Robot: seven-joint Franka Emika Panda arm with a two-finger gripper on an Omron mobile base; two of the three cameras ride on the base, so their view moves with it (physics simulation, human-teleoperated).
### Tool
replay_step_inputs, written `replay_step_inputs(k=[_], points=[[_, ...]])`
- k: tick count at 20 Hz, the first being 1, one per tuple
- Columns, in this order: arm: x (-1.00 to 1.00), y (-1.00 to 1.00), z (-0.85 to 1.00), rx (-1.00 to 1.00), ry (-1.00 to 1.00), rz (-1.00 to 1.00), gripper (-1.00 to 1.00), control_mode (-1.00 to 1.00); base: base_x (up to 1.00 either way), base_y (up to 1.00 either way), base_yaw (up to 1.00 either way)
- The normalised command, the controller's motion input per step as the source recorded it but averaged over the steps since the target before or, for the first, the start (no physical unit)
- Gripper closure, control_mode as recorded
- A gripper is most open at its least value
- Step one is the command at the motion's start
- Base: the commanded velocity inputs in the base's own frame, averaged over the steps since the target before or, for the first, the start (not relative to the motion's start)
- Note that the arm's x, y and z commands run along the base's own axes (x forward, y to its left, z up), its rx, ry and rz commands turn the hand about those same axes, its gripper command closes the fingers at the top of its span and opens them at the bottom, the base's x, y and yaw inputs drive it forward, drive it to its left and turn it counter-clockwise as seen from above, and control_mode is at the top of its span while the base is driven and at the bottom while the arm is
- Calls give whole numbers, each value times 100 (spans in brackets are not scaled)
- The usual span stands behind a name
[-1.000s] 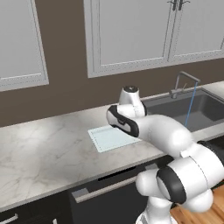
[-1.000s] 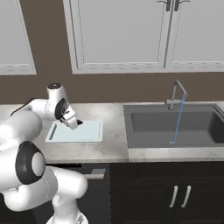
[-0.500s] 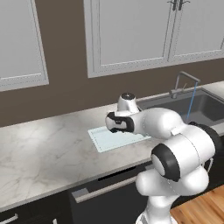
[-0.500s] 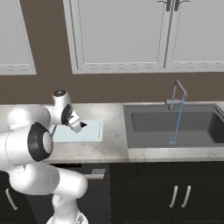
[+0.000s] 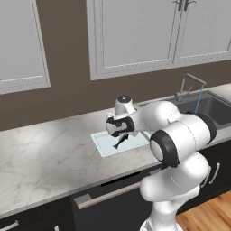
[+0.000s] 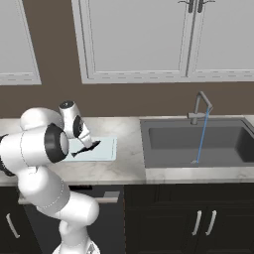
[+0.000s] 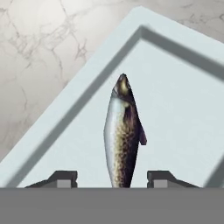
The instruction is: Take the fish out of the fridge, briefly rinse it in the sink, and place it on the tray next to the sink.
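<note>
The small dark fish (image 7: 120, 140) lies on the pale bluish-white tray (image 7: 175, 109), head pointing away from the hand. My gripper (image 7: 112, 178) hovers low over it, open, with a gap between the fish and each of the fingertips (image 7: 63, 177). From the base cameras, the gripper (image 5: 121, 134) sits just above the fish (image 5: 118, 143) on the tray (image 5: 104, 145), left of the sink (image 5: 211, 107). The right base view shows the fish (image 6: 85, 149), tray (image 6: 107, 149) and sink (image 6: 198, 144) too. The fridge is out of view.
A thin grey faucet (image 6: 201, 103) runs a blue stream into the sink. Marble counter (image 5: 40, 158) stretches left of the tray. White wall cabinets (image 6: 134, 34) hang above. Dark base cabinets and a drawer handle (image 5: 113, 191) sit below the counter edge.
The hand has come down onto the tray with the fish. The jaws, shut on the fish before, now stand apart with the fish resting on the tray.
</note>
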Motion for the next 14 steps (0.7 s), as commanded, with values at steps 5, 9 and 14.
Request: replay_step_inputs(k=[5,9,14], points=[[-4,0,31,0,-10,0,-100,-100,0,0,0],[-67,0,100,0,-40,0,-100,-100,0,0,0],[-100,-22,100,6,-65,1,-100,-100,0,0,0]])
